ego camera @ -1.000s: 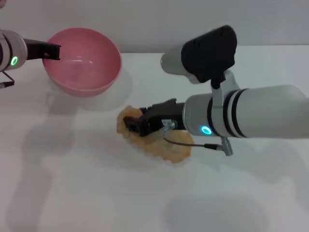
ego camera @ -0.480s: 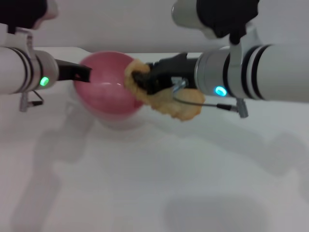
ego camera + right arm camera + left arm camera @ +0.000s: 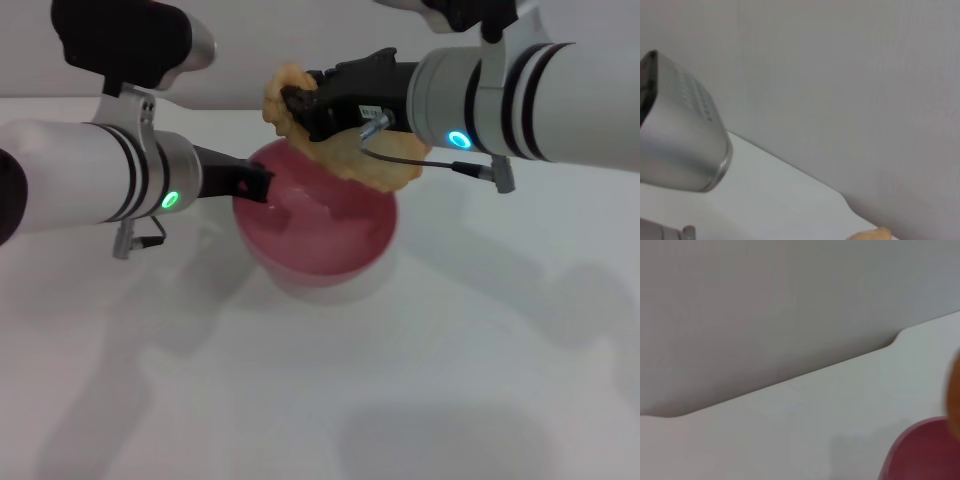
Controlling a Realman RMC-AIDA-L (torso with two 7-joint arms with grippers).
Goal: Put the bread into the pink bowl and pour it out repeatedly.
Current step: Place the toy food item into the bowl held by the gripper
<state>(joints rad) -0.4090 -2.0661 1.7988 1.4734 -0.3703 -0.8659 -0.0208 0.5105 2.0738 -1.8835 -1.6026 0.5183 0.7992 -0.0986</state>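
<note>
Right hand [image 3: 292, 108] is clamping the elongated tan scalloped toy bread [image 3: 345, 150] above the glossy pink plastic bowl [image 3: 320, 225], whose rim the left hand [image 3: 255, 187] is gripping. Released off-centre, the long loaf may bridge the rim and tumble onto the white surface [image 3: 450, 350].

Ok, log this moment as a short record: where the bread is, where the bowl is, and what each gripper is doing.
bread: held in the air above the bowl's far rim, not yet inside
pink bowl: empty, held above the white table
right gripper: shut on the bread
left gripper: shut on the bowl's rim, on the robot's left side
</note>
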